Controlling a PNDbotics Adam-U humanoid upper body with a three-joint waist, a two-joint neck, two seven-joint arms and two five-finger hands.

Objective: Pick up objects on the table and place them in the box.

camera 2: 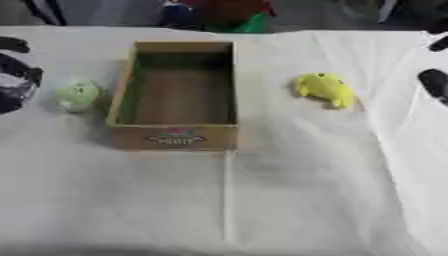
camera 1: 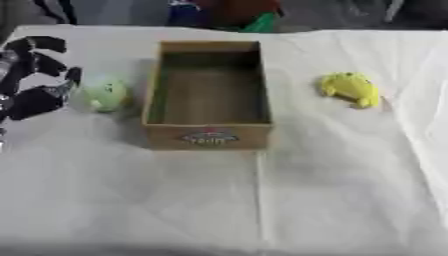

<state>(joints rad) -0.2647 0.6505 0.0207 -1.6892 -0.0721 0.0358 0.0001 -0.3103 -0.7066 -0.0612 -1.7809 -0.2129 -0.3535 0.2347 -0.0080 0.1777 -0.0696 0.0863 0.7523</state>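
Note:
An open brown cardboard box [camera 1: 206, 136] stands mid-table, and I see nothing inside it. A pale green round object [camera 1: 107, 93] lies on the cloth just left of the box. My left hand [camera 1: 39, 82], black and silver, comes in from the left edge. Its fingers are spread and their tips stop a little short of the green object, above the table and to its left. A yellow lumpy object [camera 1: 350, 89] lies to the right of the box. Only dark parts of my right hand [camera 2: 434, 80] show at the right edge, well right of the yellow object.
A white cloth [camera 1: 262, 200] covers the table, with a fold line running from the box toward the near edge. Dark, red and green shapes [camera 1: 254, 17] sit beyond the far edge. The wide near half of the cloth is bare.

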